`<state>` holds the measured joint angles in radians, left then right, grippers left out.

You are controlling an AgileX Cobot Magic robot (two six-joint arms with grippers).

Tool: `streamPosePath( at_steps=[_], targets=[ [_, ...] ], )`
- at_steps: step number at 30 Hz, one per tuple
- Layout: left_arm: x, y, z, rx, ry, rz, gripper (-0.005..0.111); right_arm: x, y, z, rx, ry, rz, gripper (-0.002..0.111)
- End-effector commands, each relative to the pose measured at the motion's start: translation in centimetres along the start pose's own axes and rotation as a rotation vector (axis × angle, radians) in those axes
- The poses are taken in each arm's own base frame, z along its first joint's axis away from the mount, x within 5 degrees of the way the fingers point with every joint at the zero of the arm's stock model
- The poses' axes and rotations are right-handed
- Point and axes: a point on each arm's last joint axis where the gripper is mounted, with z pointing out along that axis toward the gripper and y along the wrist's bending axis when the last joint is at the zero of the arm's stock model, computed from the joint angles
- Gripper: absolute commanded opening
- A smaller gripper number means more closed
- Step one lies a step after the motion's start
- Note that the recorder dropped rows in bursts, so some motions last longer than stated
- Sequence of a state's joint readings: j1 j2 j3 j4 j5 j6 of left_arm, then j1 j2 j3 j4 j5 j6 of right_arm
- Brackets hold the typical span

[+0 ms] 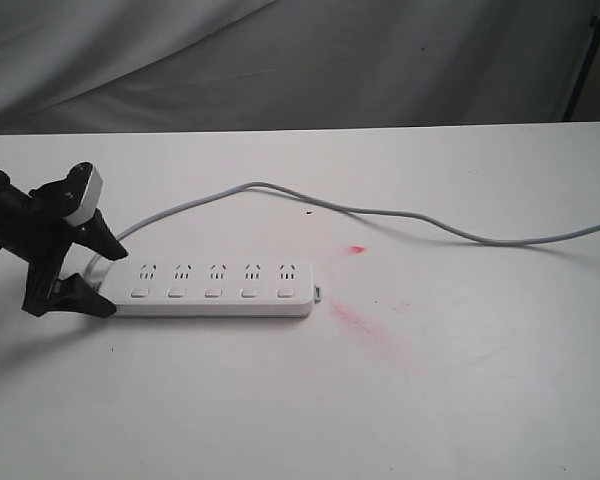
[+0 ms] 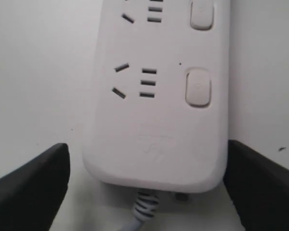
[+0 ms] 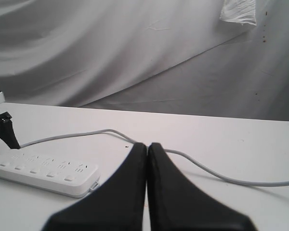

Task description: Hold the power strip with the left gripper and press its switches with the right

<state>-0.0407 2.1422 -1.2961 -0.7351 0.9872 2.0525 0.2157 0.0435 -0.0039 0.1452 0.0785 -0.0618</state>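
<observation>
Exterior view: white table (image 1: 460, 400). The power strip (image 1: 215, 288) lies flat, lengthwise across the view, left of centre. Five switches (image 1: 212, 293) run in a row along its near edge, one under each socket group. The light grey cord (image 1: 400, 213) leaves the strip's left end, arcs away and runs off the right side. Red stains (image 1: 355, 318) mark the table just right of the strip. Only one arm shows here. The left gripper (image 1: 118, 282) sits at the strip's cord end, one black finger on the far side and one on the near side.

Left wrist view, not available elsewhere: close look down on that end of the power strip (image 2: 156, 120). The left gripper (image 2: 147, 159) is spread wide and straddles the strip's width. A strip of table shows between one finger (image 2: 29, 187) and the strip's edge. The other finger sits right at the opposite edge; contact cannot be told. Two switches (image 2: 198, 87) are in shot, untouched. The cord's ribbed collar (image 2: 144, 204) exits between the fingers.

Right wrist view, the only view of this tool: the right gripper (image 3: 147, 145) has its black fingers (image 3: 130, 192) pressed together with nothing between them. It is well apart from the power strip (image 3: 43, 173), which lies off to one side. A grey cloth backdrop (image 3: 135, 57) hangs behind the table.
</observation>
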Motion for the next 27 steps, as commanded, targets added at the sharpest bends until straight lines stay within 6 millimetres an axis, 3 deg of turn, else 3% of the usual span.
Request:
streamPosePath(
  at_steps=[1, 19, 24, 27],
  targets=[
    [-0.9, 0.36, 0.73, 0.012, -0.007, 0.001, 0.08, 0.11, -0.05, -0.02, 0.007, -0.001, -0.011, 0.0],
    [-0.55, 0.09, 1.27, 0.054, 0.002, -0.007, 0.078, 0.11, -0.05, -0.02, 0.007, -0.001, -0.011, 0.0],
    [-0.37, 0.13, 1.28, 0.049, 0.022, -0.031, 0.066, 0.11, -0.05, -0.02, 0.007, -0.001, -0.011, 0.0],
    [-0.33, 0.18, 1.28, 0.043, 0.026, -0.03, 0.065, 0.11, -0.05, -0.02, 0.007, -0.001, -0.011, 0.0]
  ],
)
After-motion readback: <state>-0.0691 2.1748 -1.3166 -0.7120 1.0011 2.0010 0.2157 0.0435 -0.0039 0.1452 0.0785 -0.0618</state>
